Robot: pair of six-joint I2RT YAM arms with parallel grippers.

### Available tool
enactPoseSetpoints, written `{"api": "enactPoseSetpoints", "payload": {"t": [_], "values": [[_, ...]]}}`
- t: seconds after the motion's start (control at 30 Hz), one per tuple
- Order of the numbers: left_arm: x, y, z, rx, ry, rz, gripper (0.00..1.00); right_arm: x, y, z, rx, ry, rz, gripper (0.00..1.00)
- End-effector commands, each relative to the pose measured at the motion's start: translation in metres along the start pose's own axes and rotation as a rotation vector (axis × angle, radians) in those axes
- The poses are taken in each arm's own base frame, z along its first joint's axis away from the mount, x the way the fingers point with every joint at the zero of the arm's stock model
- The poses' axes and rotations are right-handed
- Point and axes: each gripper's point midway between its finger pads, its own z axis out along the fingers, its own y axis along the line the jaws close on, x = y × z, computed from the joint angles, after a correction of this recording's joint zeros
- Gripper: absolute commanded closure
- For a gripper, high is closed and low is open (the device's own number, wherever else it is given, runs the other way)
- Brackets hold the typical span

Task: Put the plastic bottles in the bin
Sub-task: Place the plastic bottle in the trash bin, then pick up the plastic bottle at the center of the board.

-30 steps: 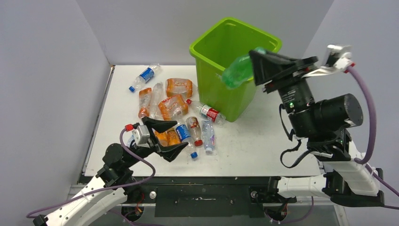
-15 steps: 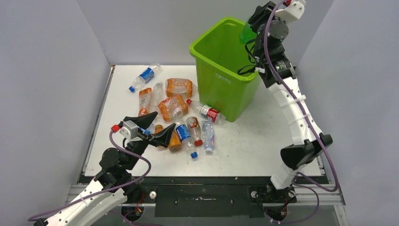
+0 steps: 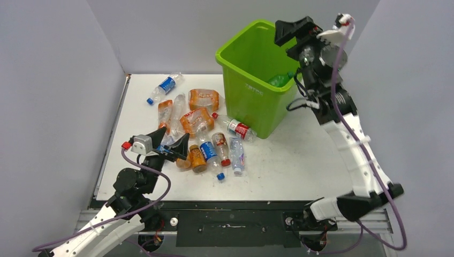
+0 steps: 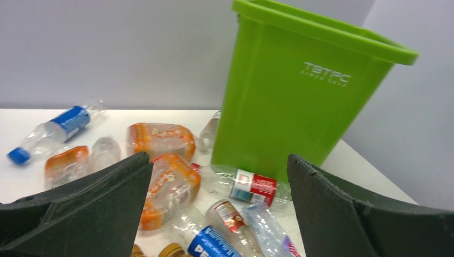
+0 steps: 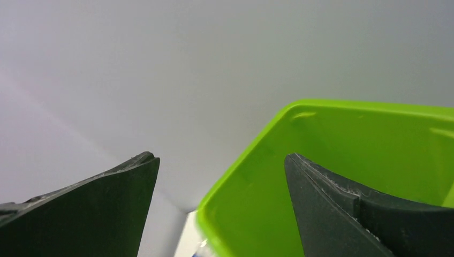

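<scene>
The lime-green bin [image 3: 251,99] stands at the back of the table. A small green bottle [image 3: 279,80] lies inside it, against the right wall. My right gripper [image 3: 292,29] hangs open and empty over the bin's far right rim. In the right wrist view the right gripper [image 5: 220,158] looks down on the bin's inner wall [image 5: 375,139]. Several crushed plastic bottles [image 3: 196,122] lie left of the bin. My left gripper [image 3: 170,140] hovers open above their near edge. In the left wrist view the left gripper [image 4: 218,160] frames a red-labelled bottle [image 4: 254,187] and an orange bottle [image 4: 171,184].
A blue-labelled bottle [image 3: 166,85] lies apart at the back left. Grey walls close in the table on the left, back and right. The bin [image 4: 289,107] rises high above the bottle pile just to its left.
My right gripper has opened and the green bottle has dropped into the bin. The right arm swung lower and farther back over the rim. My left gripper drifted left and farther back, still open.
</scene>
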Motion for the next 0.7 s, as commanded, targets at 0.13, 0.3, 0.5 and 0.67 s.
{"api": "enactPoseSetpoints", "payload": {"t": [0.13, 0.3, 0.5, 0.67], "values": [[-0.018, 0.060, -0.007, -0.365, 0.002, 0.100, 0.04, 0.009, 0.059, -0.149, -0.484, 0.110, 0.068, 0.10], [-0.006, 0.076, -0.008, -0.476, 0.075, 0.192, 0.04, 0.094, 0.023, -0.211, -0.598, 0.343, 0.075, 0.10], [0.017, 0.078, -0.003, -0.502, 0.174, 0.249, 0.04, 0.193, -0.041, -0.260, -0.565, 0.557, 0.111, 0.10], [0.047, 0.070, 0.004, -0.444, 0.305, 0.331, 0.04, 0.244, -0.071, -0.285, -0.543, 0.677, 0.129, 0.10]]}}
